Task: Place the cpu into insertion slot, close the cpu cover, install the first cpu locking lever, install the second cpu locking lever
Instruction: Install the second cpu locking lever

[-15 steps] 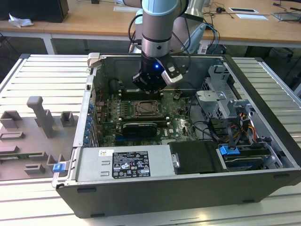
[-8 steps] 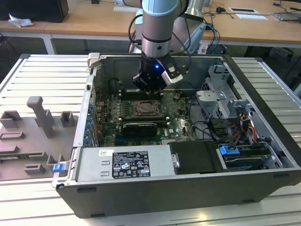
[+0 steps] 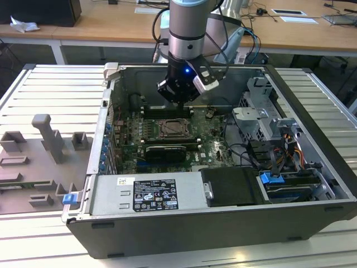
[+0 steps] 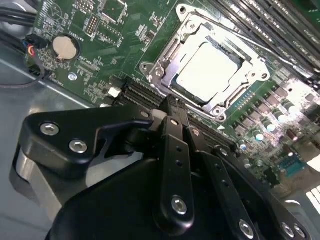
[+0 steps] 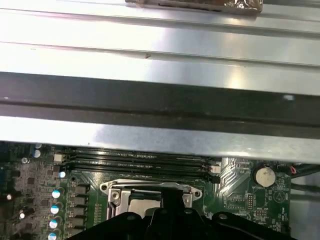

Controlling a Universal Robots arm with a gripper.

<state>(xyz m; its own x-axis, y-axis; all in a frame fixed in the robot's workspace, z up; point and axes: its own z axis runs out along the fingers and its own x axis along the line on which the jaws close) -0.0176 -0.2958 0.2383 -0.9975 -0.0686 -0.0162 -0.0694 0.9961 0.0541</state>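
The cpu [image 4: 207,67] lies flat in the insertion slot [image 3: 175,129], a pale square on the green board. The silvery cpu cover [image 4: 186,26] looks folded down around it, with the chip showing through its cut-out. A thin metal lever rod [image 4: 252,42] runs along one side of the socket. My gripper [image 3: 179,99] hangs above the board just behind the socket, fingers together and holding nothing. In both wrist views its black fingertips [image 4: 170,102] [image 5: 170,199] sit at the socket's edge [image 5: 150,188].
Long black memory slots [image 5: 135,162] flank the socket, and a coin battery [image 4: 64,47] sits nearby. A black card [image 3: 164,152], the power supply [image 3: 148,195] and a drive cage with cables [image 3: 262,120] crowd the case. A grey fixture tray [image 3: 39,156] lies outside on the exterior view's left.
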